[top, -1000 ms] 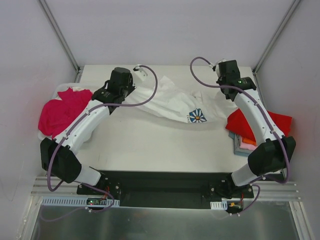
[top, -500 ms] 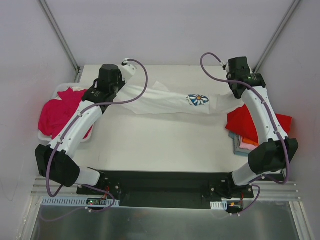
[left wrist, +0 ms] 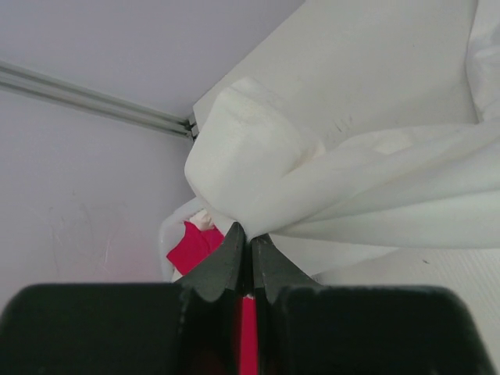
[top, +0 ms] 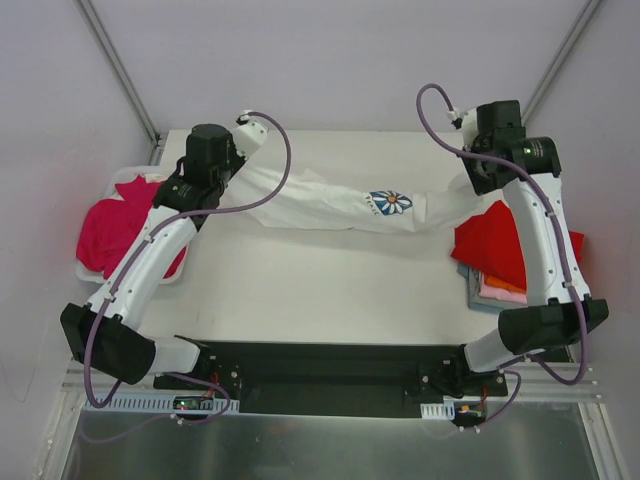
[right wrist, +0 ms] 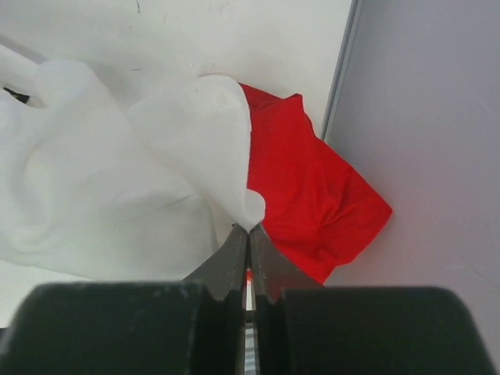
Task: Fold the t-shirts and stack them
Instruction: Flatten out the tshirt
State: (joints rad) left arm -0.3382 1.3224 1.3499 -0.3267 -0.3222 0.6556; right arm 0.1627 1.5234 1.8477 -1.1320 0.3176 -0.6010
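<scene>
- Pale walls close in a white table (top: 300, 290), with both arms reaching to its far side.
- A white t-shirt (top: 320, 200) is strung between the two arms across the far half of the table, pulled into a long band that sags a little toward the middle.
- Its blue daisy print (top: 390, 202) faces up, right of the band's centre.
- The left hand (left wrist: 248, 238) has its dark fingers pressed together on a bunched end of the white t-shirt; the cloth bulges over the fingertips in the left wrist view.
- The right hand (right wrist: 248, 233) is likewise pinched tight on the other end, a fold of white cloth caught between its tips.
- A magenta t-shirt (top: 115, 230) lies crumpled in a white container (top: 122, 176) at the table's left edge, beside the left arm.
- A red t-shirt (top: 495, 245) tops a stack at the right edge, under the right arm and just beside the white shirt's held end.
- Orange (top: 503, 284) and pink (top: 495, 294) layers show at the near edge of that stack, beneath the red one.
- The white band does not touch the table along its whole length; both held ends are well above it.
</scene>
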